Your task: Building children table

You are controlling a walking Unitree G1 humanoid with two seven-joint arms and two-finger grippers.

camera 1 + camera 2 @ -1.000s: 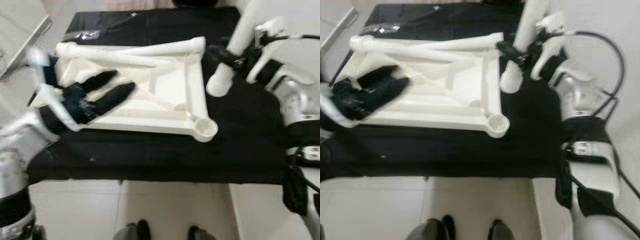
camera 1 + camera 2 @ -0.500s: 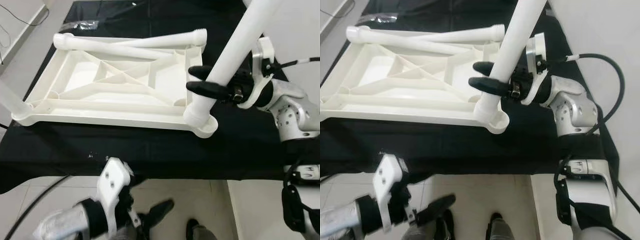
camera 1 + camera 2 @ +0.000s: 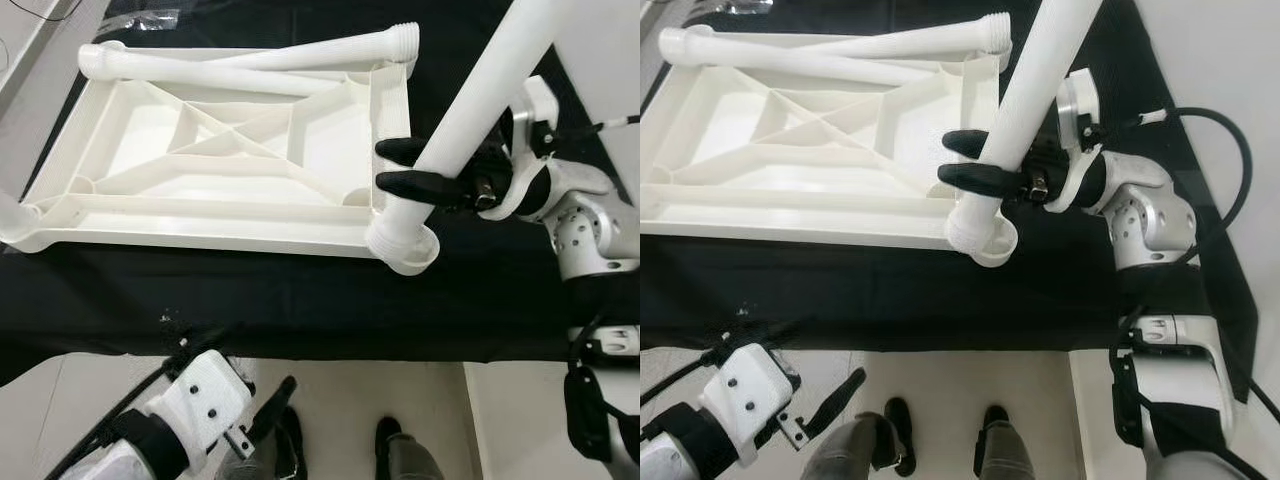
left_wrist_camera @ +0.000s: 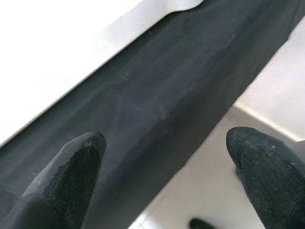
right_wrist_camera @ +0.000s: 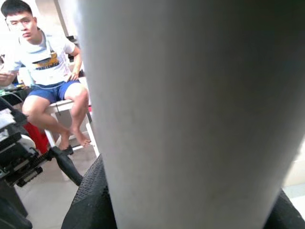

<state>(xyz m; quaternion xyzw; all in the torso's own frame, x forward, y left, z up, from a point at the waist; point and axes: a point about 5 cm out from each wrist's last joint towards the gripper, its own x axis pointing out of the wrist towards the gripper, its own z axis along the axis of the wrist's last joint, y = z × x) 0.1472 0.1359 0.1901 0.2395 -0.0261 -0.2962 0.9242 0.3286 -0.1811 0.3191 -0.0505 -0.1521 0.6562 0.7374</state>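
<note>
a white plastic tabletop [image 3: 220,160] lies upside down on a black cloth [image 3: 300,300], its ribbed underside facing up. two loose white legs [image 3: 250,70] lie across its far edge, one crossing the other, the upper one ending in a threaded tip near the far right corner. at the near right corner sits a round socket [image 3: 405,250], and a third white leg [image 3: 470,120] is held with its lower end over that socket, not yet in it, leaning up and away to the right. the right gripper [image 3: 415,168] is closed around this leg a little above the socket, one black finger showing on each side of the tube; the right wrist view looks along the pale tube [image 5: 190,114] with the black fingers [image 5: 90,200] pressed to its sides. in that same view a person [image 5: 43,71] in a white shirt and blue shorts sits on a seat in the background. at the near left corner of the tabletop another white leg [image 3: 15,212] is partly in view at the picture's edge. the left gripper [image 3: 835,395] hangs low, below the near edge of the cloth, over a pale floor [image 3: 330,390]; its fingers [image 4: 71,176] stand wide apart and hold nothing, pointing at the hanging edge of the cloth [image 4: 157,95].
</note>
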